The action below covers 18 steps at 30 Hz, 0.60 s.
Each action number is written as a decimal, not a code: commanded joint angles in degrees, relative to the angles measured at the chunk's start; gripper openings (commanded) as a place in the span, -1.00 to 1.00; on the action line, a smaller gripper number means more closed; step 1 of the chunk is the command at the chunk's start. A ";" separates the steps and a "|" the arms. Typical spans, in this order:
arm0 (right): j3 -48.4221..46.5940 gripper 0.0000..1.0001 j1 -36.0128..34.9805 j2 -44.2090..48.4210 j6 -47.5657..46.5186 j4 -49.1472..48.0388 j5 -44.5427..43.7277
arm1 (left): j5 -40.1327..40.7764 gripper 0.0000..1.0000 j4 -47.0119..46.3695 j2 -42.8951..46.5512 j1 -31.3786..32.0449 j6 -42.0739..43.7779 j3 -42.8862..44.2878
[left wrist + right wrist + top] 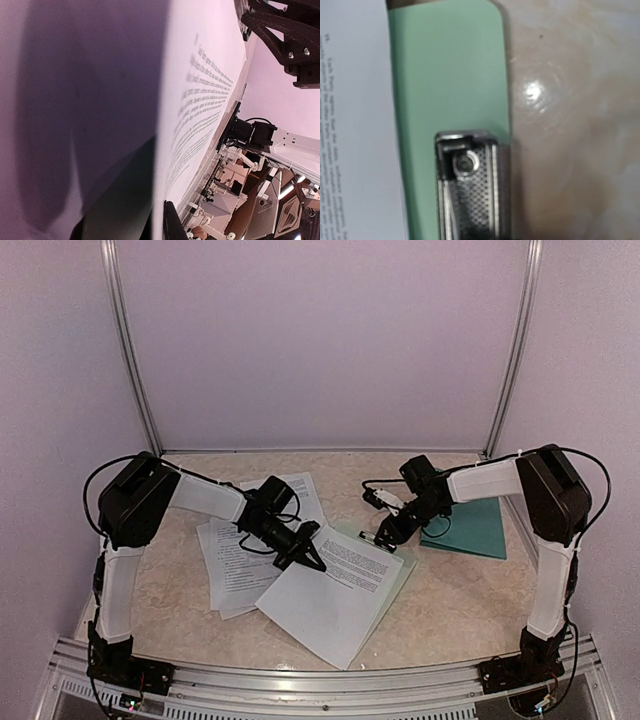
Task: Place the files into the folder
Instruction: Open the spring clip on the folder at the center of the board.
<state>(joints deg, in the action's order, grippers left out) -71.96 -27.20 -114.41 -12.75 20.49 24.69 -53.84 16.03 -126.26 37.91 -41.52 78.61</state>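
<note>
Top external: nearest, one printed sheet [335,605] lies askew on worktop [450,600], its far-left corner pinched in L tool [305,560], fingers pressed together on it. Rest of files [232,565] fanned just behind-left, under L arm [205,498]. Mint-green clipboard [404,568] sticks out from under sheet's R side; R tool [383,534] sits at its metal clip [470,200] – spread or gripping, can't tell. Farthest R: dark teal folder [472,528], flat, partly under R arm [485,480], apart from files.

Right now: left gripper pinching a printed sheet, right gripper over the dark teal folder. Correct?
One error. The right gripper is over the pale mint clipboard, not the teal folder, which lies further right; the right wrist view shows it. The left gripper does pinch a printed sheet.
</note>
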 commanded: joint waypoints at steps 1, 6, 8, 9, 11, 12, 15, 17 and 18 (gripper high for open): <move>-0.48 -1.00 0.82 -0.16 0.72 3.94 1.59 | 0.40 -1.00 2.95 -0.72 -0.29 4.33 1.62; -0.54 -1.00 0.99 -0.03 1.10 3.94 2.49 | -0.03 -1.00 4.97 -0.87 -0.21 6.41 3.60; -0.62 -1.00 1.01 -0.07 1.35 3.83 2.97 | -0.08 -1.00 5.99 -1.36 -0.21 6.99 4.57; -0.71 -1.00 1.05 -0.03 1.41 3.85 3.26 | -0.20 -1.00 6.29 -1.57 -0.18 7.27 4.94; -0.80 -1.00 1.07 -0.20 1.48 3.84 3.64 | -0.43 -1.00 6.66 -2.03 -0.12 7.49 5.59; -0.91 -1.00 1.09 -0.30 1.62 3.91 3.73 | -0.47 -1.00 7.02 -2.27 -0.12 7.67 5.93; -0.90 -1.00 1.23 -0.51 1.72 4.07 4.17 | -0.48 -1.00 8.12 -2.88 0.01 8.20 6.72; -0.90 -1.00 1.31 -0.63 1.82 4.08 4.56 | -0.51 -1.00 8.46 -3.05 0.06 8.44 6.80; -0.92 -1.00 1.35 -0.70 1.92 4.07 4.76 | -0.55 -1.00 8.57 -3.08 0.10 8.51 6.79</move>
<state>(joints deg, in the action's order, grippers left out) -72.16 -26.72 -114.41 -12.25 22.37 27.05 -53.82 22.15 -127.59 37.91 -35.03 84.29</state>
